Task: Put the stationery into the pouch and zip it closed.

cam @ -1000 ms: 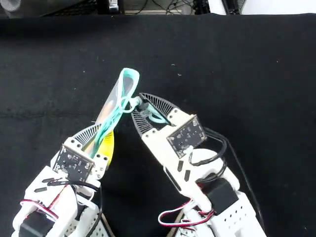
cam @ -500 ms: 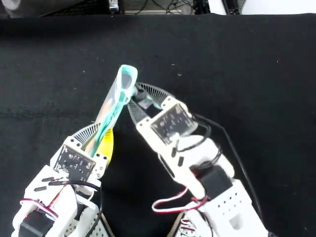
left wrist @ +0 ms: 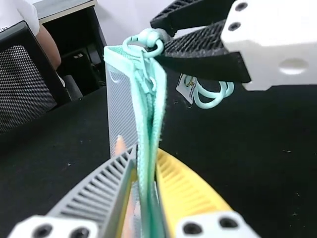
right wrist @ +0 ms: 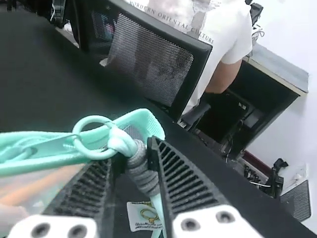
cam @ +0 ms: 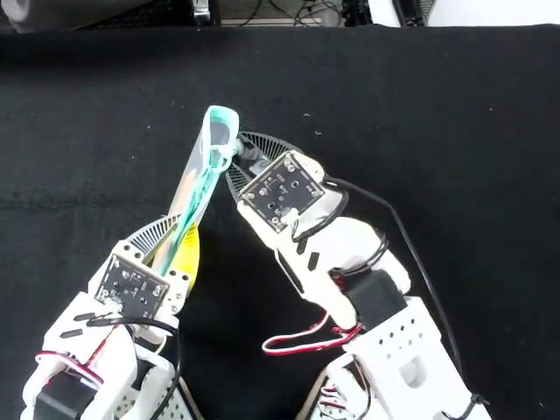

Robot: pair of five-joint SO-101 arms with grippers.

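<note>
Black ribbed fingers (right wrist: 178, 188) of the right gripper (right wrist: 132, 154) clenched on the grey knotted cord (right wrist: 139, 171) of the zip pull at the far corner of a slim mint-green mesh-sided pouch (left wrist: 124, 109). Just past the fingertips, a mint-green ring (right wrist: 93, 140) linking that cord to the zip slider, at the corner farthest from the other arm. Just beneath these fingers, a small white label (left wrist: 187, 91) and a loop of mint-green cord (left wrist: 214, 98), hanging free beside the pouch end. At the near end, the left gripper (left wrist: 144, 157) grasping the pouch between one grey ribbed finger (left wrist: 96, 191) and one yellow ribbed finger (left wrist: 190, 191), each pressed flat against a side. Pouch stretched long and narrow between the two grippers, standing on edge with the mint zip tape along its upper side, pale mesh panel facing away from the right arm. Position: near half of the black cloth-covered table (cam: 420, 131), left of centre, slanting away from the left arm toward the table's middle; held clear of the cloth. Inside, behind the mesh, an orange pointed item (left wrist: 119, 146), apparently a pencil tip, close to the grey finger; farther along, seen from the right wrist, a soft orange shape through the pouch wall. Rest of the contents too blurred to make out.
</note>
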